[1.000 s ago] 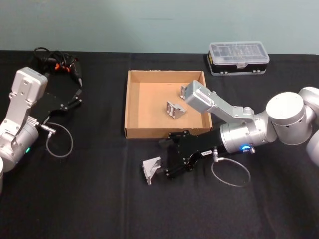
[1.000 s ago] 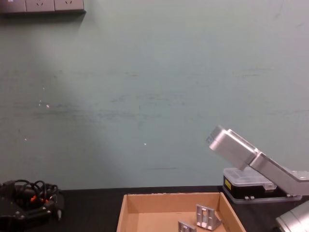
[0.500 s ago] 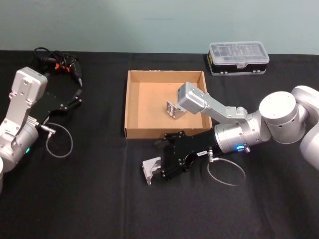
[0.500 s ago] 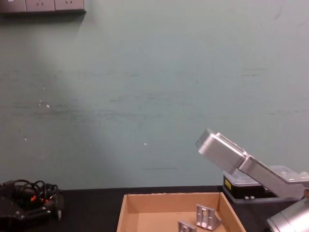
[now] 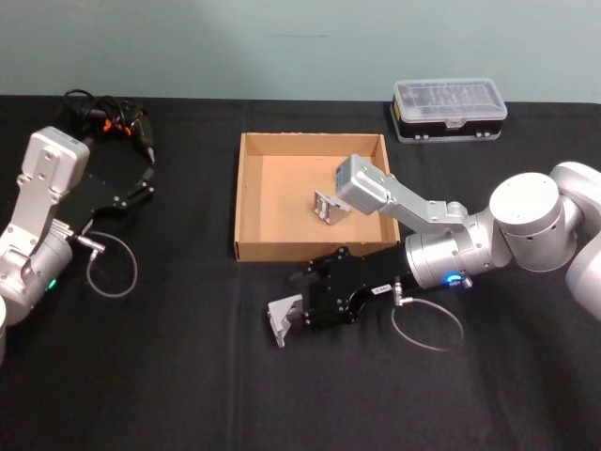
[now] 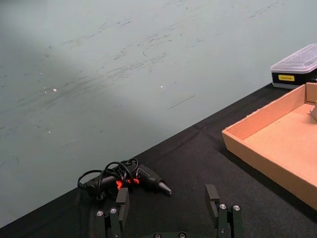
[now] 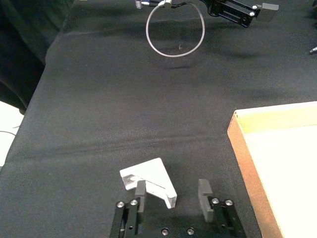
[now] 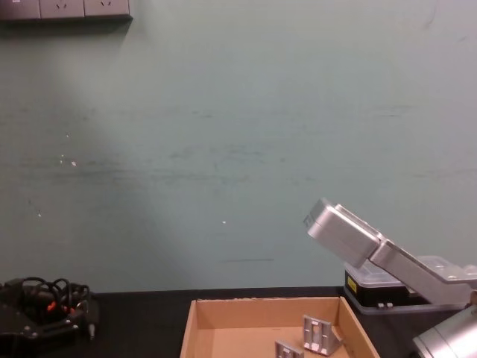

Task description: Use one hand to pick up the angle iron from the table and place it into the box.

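Right wrist view | right pincer (image 7: pixel 172 197) apart, angle iron (image 7: pixel 151 177) against one finger | left pincer (image 6: pixel 167 194) parked, apart

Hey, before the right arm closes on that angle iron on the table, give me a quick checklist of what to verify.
1. Right gripper open: ok.
2. Angle iron centred between the jaws: not ok; one finger overlaps it in the right wrist view.
3. Gripper low enough to grip: cannot tell.
4. Bare floor in the box: ok; two brackets lie in its right half.
5. Left gripper out of the way: ok, parked at the table's left.
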Controlling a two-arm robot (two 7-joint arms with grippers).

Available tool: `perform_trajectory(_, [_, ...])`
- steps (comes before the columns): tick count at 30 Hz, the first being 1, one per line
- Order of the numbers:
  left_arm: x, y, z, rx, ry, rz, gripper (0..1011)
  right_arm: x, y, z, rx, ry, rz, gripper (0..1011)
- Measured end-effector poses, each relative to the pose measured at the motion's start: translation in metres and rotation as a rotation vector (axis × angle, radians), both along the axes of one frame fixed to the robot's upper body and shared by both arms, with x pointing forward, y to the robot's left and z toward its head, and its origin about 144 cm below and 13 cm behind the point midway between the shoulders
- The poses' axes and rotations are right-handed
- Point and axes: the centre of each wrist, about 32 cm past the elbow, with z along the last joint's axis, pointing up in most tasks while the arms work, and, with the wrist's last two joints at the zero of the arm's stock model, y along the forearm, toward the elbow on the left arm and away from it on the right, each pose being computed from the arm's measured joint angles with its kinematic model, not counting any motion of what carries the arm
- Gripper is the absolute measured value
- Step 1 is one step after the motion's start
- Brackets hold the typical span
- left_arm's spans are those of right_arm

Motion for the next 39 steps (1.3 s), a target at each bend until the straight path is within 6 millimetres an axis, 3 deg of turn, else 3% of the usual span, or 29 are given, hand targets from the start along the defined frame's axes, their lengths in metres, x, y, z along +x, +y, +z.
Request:
perform_trajectory(19, [0.0,0.0,0.0,0.0,0.0,0.0,1000,-0.0001,-0.0005,0.0001,0.002,0.0,-0.001,81])
perform_trajectory(39, [0.0,0.0,0.0,0.0,0.0,0.0,1000,0.0009,-0.002,0.0048,0.032,-0.007,-0.007,57])
